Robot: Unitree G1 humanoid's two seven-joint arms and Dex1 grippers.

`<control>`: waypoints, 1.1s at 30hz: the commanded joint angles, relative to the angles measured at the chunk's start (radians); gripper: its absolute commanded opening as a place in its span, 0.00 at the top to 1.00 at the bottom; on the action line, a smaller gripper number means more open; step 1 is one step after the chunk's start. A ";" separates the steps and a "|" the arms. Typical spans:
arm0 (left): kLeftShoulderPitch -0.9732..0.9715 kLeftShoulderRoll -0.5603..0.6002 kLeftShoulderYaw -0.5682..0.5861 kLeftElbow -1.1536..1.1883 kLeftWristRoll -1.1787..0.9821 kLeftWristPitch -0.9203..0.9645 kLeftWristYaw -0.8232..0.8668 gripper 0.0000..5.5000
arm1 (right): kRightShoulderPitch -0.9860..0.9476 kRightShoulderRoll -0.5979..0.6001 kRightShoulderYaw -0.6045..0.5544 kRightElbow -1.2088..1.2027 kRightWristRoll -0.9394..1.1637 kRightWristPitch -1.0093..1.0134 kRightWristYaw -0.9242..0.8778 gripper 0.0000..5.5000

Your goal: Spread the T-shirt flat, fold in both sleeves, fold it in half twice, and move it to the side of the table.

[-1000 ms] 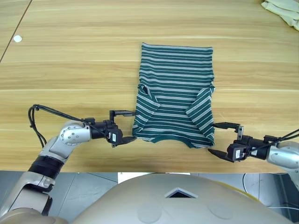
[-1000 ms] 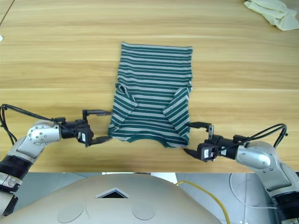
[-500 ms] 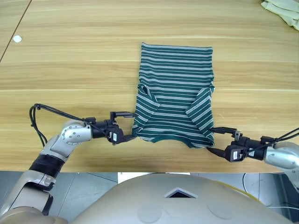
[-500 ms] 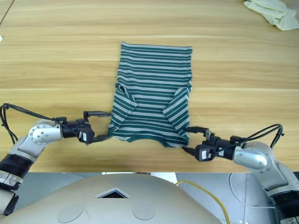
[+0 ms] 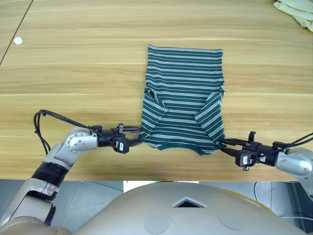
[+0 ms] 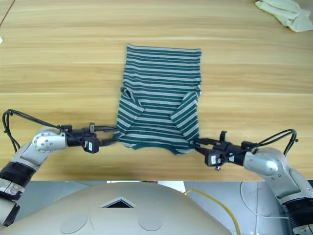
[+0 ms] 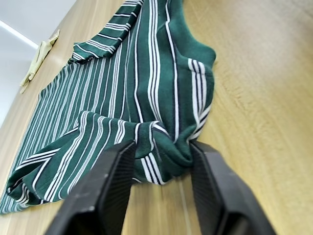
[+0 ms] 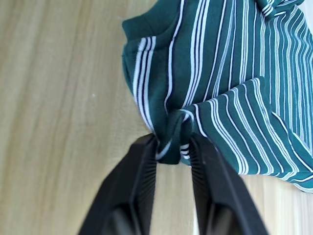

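T-shirt (image 5: 183, 93) lies at centre of table (image 5: 73, 63), sleeves in. I have left gripper (image 5: 134, 142) pinching its 7 o'clock corner and right gripper (image 5: 224, 145) pinching the 5 o'clock corner. I judge this suits folding toward 12.

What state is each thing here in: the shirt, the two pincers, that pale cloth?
T-shirt: lying flat, sleeves folded in, not yet halved.
Left pincer: shut on the T-shirt's near left corner.
Right pincer: shut on its near right corner.
Cloth: crumpled, at the far right.
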 commanded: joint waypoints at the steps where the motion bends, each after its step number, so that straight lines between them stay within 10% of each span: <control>1: -0.005 0.004 -0.012 0.018 0.028 0.019 -0.015 0.79 | 0.011 -0.005 0.013 0.015 -0.036 0.026 0.018 0.93; 10: -0.015 0.002 -0.019 0.025 0.028 0.014 -0.024 1.00 | -0.010 -0.005 0.018 0.008 -0.025 0.021 0.025 1.00; 33: 0.206 0.216 0.007 -0.285 -0.221 -0.094 -0.138 1.00 | 0.185 -0.075 -0.117 -0.182 0.096 -0.195 0.058 1.00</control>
